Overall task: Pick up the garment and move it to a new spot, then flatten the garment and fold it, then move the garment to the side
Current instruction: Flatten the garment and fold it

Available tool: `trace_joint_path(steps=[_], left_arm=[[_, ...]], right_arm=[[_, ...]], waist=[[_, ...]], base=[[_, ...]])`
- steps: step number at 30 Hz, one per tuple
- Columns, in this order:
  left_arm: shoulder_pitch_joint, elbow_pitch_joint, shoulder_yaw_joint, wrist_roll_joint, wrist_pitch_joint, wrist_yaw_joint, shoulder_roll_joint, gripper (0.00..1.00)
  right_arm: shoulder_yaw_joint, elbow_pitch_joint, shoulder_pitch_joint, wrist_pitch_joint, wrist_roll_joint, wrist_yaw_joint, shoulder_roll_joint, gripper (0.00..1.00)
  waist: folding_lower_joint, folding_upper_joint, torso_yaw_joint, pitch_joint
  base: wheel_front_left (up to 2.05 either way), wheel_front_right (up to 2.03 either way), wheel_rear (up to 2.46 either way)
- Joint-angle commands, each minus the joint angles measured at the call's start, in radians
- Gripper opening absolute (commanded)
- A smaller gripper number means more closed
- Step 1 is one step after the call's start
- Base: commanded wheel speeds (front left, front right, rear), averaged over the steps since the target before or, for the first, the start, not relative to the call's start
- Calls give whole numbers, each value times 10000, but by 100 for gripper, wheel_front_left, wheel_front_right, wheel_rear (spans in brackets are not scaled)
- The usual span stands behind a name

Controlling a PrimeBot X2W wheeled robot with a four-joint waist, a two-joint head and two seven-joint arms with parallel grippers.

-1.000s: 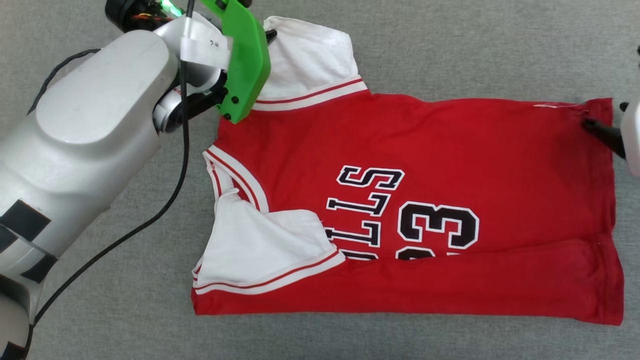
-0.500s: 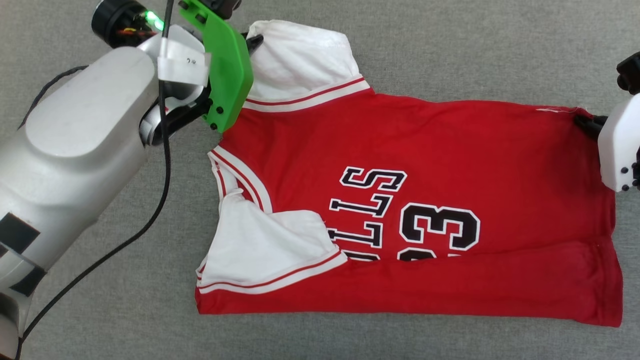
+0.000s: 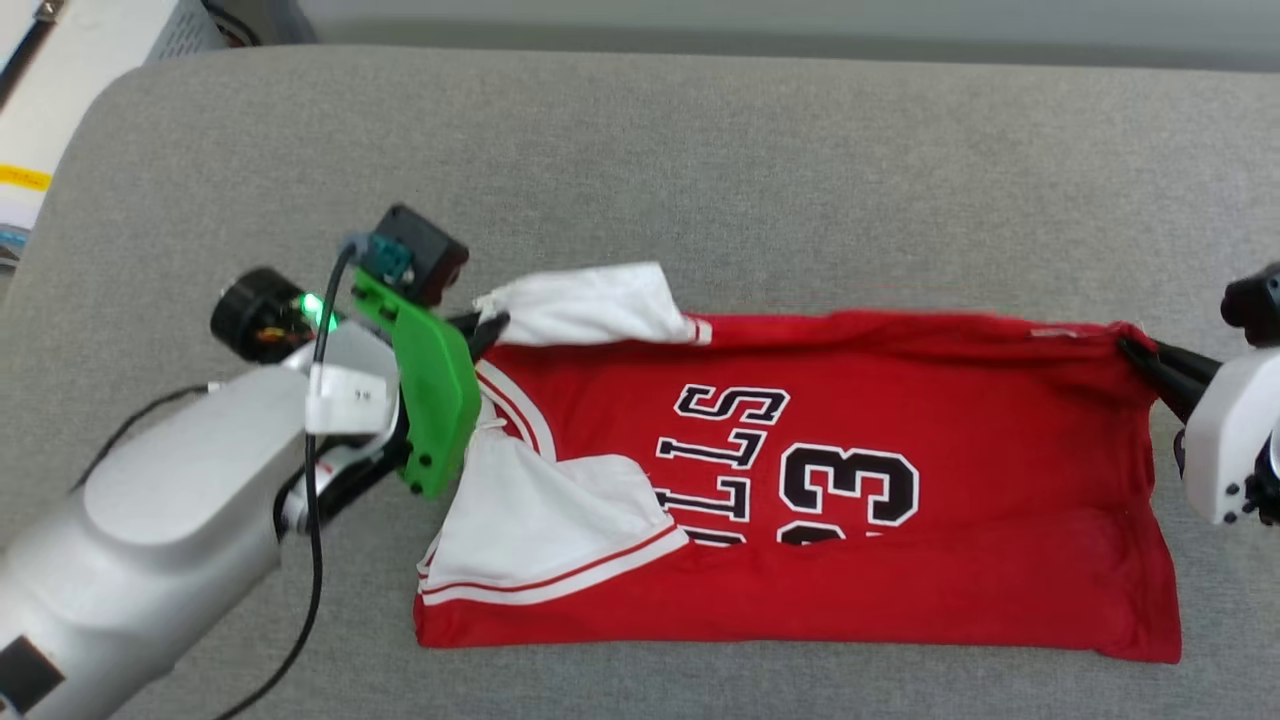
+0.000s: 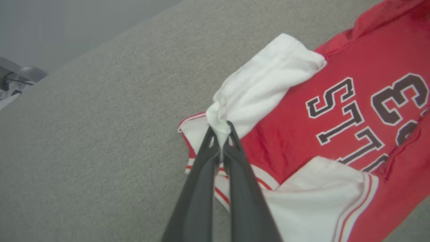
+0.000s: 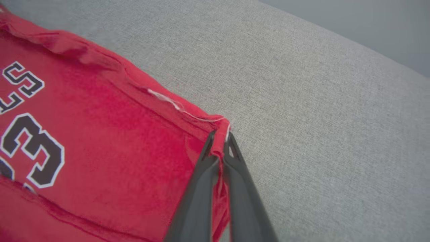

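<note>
Our left gripper (image 4: 220, 134) clamped on the white sleeve (image 4: 265, 84) of the red jersey T-shirt (image 3: 900, 580), our right gripper (image 5: 220, 139) pinching its hem corner

Grey woven fabric surface (image 3: 700, 180), wide & flat, w/ rounded corner (image 3: 95, 110) at upper left of head view. Beyond far edge, plain darker grey strip (image 3: 800, 18). Past the corner, pale white unit (image 3: 100, 35) w/ yellow band (image 3: 20, 178). Smooth grey backdrop (image 4: 67, 27) in left wrist view. Soft, even light.
</note>
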Motion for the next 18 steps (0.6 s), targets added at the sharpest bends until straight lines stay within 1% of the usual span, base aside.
trace_joint_path(steps=[1, 6, 12, 14, 15, 18], left_arm=[[494, -186, -70, -167, -98, 147, 146, 0], [1844, -891, -240, -524, -442, 678, 518, 0], [3047, -1401, -429, -768, -714, 1145, 786, 0], [3366, -1467, -488, -842, -758, 1213, 809, 0], [3663, -1429, -580, -833, -743, 1196, 822, 0], [3796, -1207, -623, -836, -726, 1179, 734, 0]], right_arm=[[-107, -87, 374, -208, 61, -6, -73, 0], [-524, -378, 1678, -682, 210, -6, -191, 0], [-989, -767, 3025, -788, 162, -6, -168, 0], [-1181, -859, 3425, -737, 169, -6, -115, 0], [-1351, -965, 3940, -519, 131, -6, -34, 0], [-1434, -968, 4326, -197, 282, -6, 186, 0]], waist=[[0, 0, 97, -591], [0, 0, 207, -965], [0, 0, 224, -1132], [0, 0, 229, -1122], [0, 0, 218, -1003], [0, 0, 208, -832]], base=[[0, 0, 0], [0, 0, 0], [0, 0, 0], [0, 0, 0], [0, 0, 0], [0, 0, 0]])
